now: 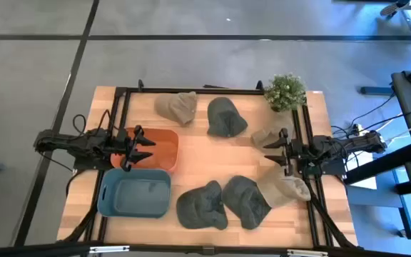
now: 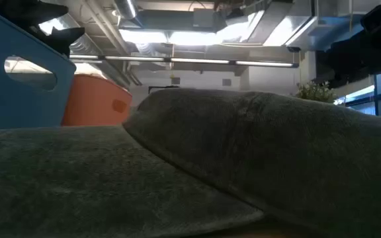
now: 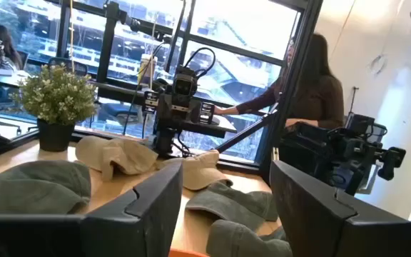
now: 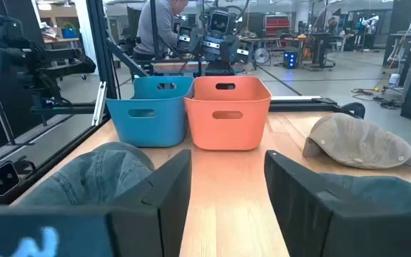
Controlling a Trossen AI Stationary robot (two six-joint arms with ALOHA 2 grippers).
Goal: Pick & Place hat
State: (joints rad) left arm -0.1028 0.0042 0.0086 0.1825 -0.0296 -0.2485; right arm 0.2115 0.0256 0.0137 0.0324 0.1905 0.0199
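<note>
Several soft hats lie flat on the wooden table. Tan ones are at the far side [image 1: 177, 107], beside the right arm [image 1: 265, 136] and at the near right [image 1: 284, 189]. Green ones are at the far middle [image 1: 226, 117] and near edge [image 1: 202, 206], [image 1: 245, 202]. My left gripper [image 1: 143, 148] [image 3: 227, 203] is open and hovers over the orange bin [image 1: 161, 145], touching nothing. My right gripper [image 1: 272, 152] [image 4: 227, 193] is open at the table's right side, pointing left, between the small tan hat and the near-right tan hat, and touches neither.
A blue bin [image 1: 135, 193] stands at the near left, right beside the orange bin [image 4: 227, 113]. A potted plant [image 1: 285, 91] stands at the far right corner. A black frame [image 1: 212, 91] rims the table. Green hats fill the lower half of the low view. A person [image 3: 302, 78] stands beyond the table.
</note>
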